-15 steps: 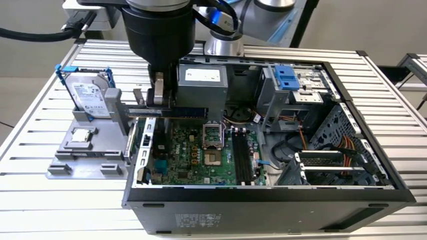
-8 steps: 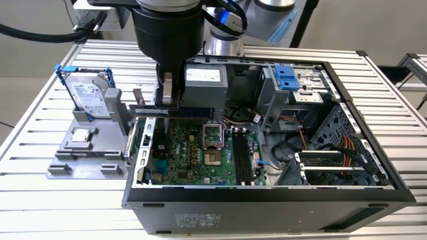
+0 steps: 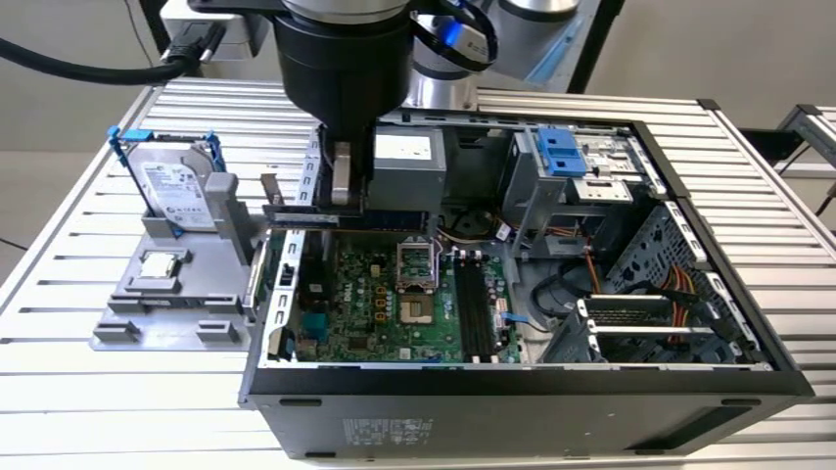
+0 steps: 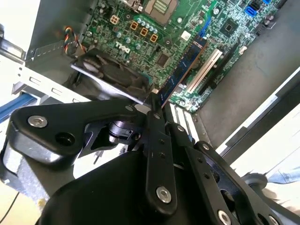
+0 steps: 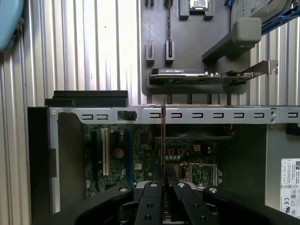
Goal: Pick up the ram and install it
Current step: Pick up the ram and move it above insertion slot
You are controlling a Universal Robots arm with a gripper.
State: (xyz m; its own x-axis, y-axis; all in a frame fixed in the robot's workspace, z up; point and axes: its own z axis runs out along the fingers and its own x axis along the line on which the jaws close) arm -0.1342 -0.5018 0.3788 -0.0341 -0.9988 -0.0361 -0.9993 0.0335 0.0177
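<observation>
My gripper [image 3: 343, 201] is shut on the ram [image 3: 392, 212], a thin blue-green stick held level above the back of the open computer case [image 3: 523, 377]. In the second wrist view the ram [image 4: 180, 70] reaches out from the gripper [image 4: 154, 105] over the green motherboard [image 4: 140, 28], apart from it. Seen edge-on in the first wrist view, the ram [image 5: 163, 140] is a narrow line rising from the gripper [image 5: 163, 185]. The long black memory slots [image 3: 473, 305] lie lower on the motherboard [image 3: 372, 294], toward the exterior view's right of the gripper.
A grey fixture [image 3: 163, 304] at the exterior view's left carries a silver hard drive with blue rails [image 3: 176, 186] and a small chip [image 3: 157, 262]. An expansion card [image 5: 187, 75] stands in that fixture. Drive bays [image 3: 575, 166] and cables [image 3: 653, 284] fill the case's right side.
</observation>
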